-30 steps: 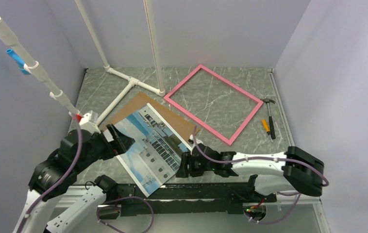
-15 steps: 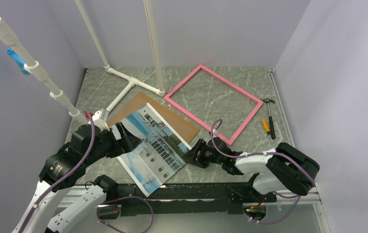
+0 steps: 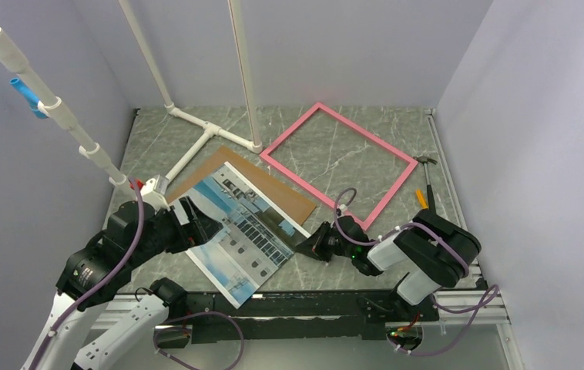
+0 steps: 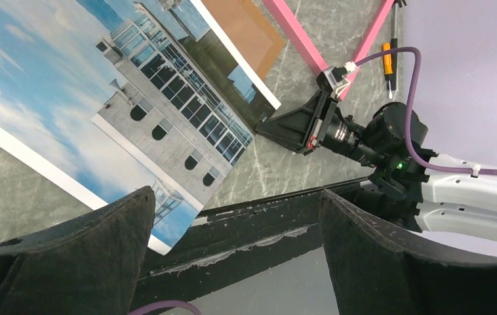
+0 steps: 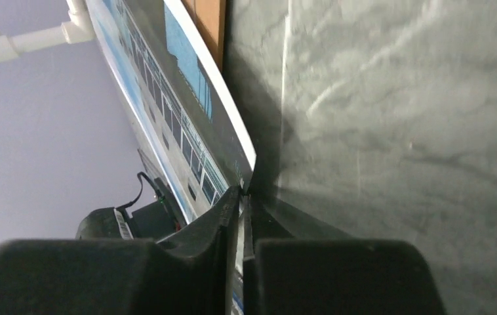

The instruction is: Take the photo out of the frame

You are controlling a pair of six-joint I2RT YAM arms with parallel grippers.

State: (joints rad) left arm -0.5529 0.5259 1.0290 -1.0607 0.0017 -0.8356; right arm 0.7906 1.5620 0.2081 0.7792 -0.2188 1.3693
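Note:
The photo (image 3: 239, 231), blue sky and a grey-white building, lies tilted across the near middle of the table, partly over a brown backing board (image 3: 231, 166). The pink frame (image 3: 339, 163) lies apart at the back right, with bare table inside it. My right gripper (image 3: 308, 243) is at the photo's right corner. In the right wrist view its jaws (image 5: 242, 193) are shut on the photo's thin white edge (image 5: 246, 154). My left gripper (image 3: 196, 223) stands at the photo's left edge, and in the left wrist view it (image 4: 236, 193) is wide open with nothing between the fingers.
A white pipe stand (image 3: 196, 146) rises at the back left beside the backing board. A hammer (image 3: 427, 166) and an orange-handled tool (image 3: 421, 200) lie by the right wall. The black base rail (image 3: 312, 304) runs along the near edge.
My right gripper has closed on the photo's right corner, and the right arm has folded in closer to it. The left arm shifted slightly right early on, then held still.

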